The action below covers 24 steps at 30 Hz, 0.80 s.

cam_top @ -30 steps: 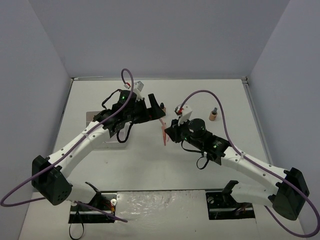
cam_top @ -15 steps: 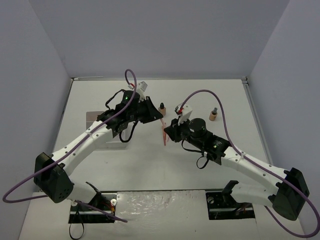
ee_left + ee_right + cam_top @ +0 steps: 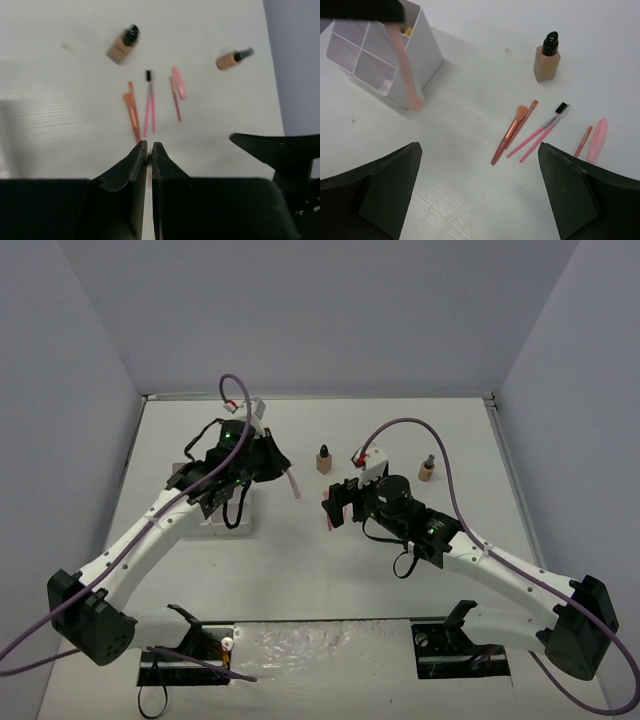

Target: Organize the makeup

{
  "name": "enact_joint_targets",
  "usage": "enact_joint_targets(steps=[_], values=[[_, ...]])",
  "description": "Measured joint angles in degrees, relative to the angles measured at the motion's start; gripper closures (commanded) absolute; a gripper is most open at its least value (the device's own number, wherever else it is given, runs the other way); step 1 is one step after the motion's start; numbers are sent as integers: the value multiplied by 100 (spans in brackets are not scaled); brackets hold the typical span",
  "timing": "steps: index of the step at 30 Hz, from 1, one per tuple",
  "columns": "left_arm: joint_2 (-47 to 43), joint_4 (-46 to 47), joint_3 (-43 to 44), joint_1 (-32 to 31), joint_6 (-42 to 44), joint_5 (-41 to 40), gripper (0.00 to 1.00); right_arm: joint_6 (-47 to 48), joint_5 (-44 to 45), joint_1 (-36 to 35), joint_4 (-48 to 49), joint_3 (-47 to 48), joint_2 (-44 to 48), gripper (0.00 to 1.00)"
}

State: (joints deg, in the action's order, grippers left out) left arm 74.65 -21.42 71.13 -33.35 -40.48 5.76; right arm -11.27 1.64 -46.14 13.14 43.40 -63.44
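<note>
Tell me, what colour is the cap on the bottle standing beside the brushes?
Black, atop the tan bottle; clearest in the right wrist view.

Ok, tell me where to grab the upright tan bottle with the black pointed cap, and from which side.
Probably the flat-sided tan body of the tan bottle, below its tapered black cap, which could slip. Come down from above with the open right gripper: the bottle stands upright, clear of the pink brushes.

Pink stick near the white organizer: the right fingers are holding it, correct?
No. The left fingers are shut on the pink stick near the white organizer. The right wrist view shows the right fingers open and empty.
</note>
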Motion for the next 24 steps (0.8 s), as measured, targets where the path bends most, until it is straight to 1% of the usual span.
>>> enact_joint_targets(steps=[2,7,10,13,20,24], values=[[-336,-92,-150,423,184,-240,100,16,113,33,-141,2,0,0],[-1112,-262,-705,1713,603,-775,100,29,236,216,-393,2,-12,0],[-1406,-259,-1043,2274,824,-941,100,29,251,321,-497,2,-59,0],[-1546,-215,-1375,2648,1007,-1037,100,29,252,395,-557,2,-123,0],[-1489,710,-2224,3626,1236,-811,100,25,225,629,-623,0,-256,0],[-1313,1378,-2628,3801,1327,-716,100,25,187,794,-652,-4,-313,0]])
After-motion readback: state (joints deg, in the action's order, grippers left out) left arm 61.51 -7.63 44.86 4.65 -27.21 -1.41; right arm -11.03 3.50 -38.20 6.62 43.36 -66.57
